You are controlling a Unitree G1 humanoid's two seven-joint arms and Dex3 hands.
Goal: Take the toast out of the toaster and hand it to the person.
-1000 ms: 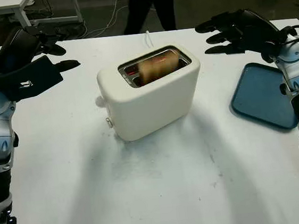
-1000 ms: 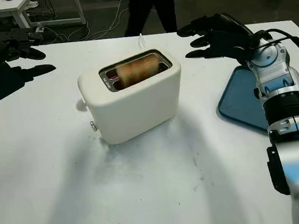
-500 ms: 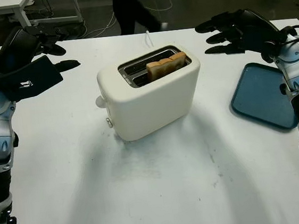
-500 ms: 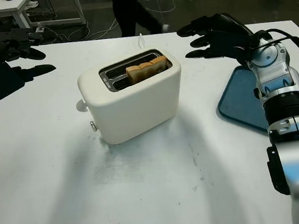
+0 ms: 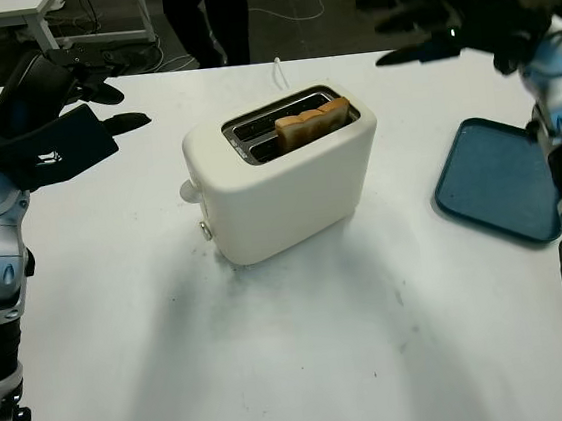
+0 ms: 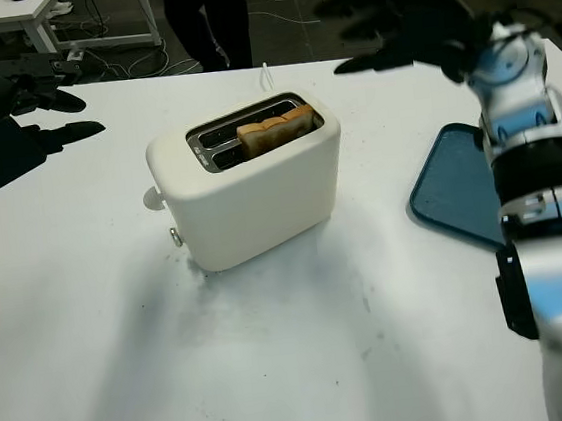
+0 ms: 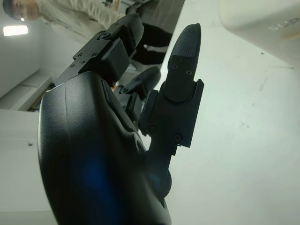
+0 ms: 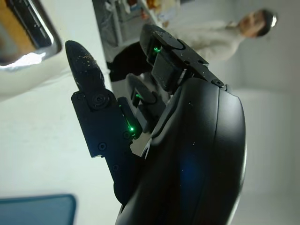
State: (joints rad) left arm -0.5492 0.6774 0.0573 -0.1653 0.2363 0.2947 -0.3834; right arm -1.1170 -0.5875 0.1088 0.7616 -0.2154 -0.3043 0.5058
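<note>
Centrally, the white table (image 5: 298, 370) is carrying a cream toaster (image 5: 280, 185), toast (image 5: 312, 125) poking from its near slot. Right robot hand (image 5: 437, 18) is hovering open far right; left robot hand (image 5: 61, 128) is waiting open far left.

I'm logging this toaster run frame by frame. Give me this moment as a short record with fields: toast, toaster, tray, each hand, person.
toast: one slice standing up out of a toaster slot, not yet grasped
toaster: cream, two-slot, mid-table, cord running from its far side
tray: blue, on the table on the robot's right side, nothing on it
left hand: open, held over the table's far left part, away from the toaster
right hand: open, raised above the table's far right edge, holding nothing
person: legs standing beyond the table's far edge
</note>
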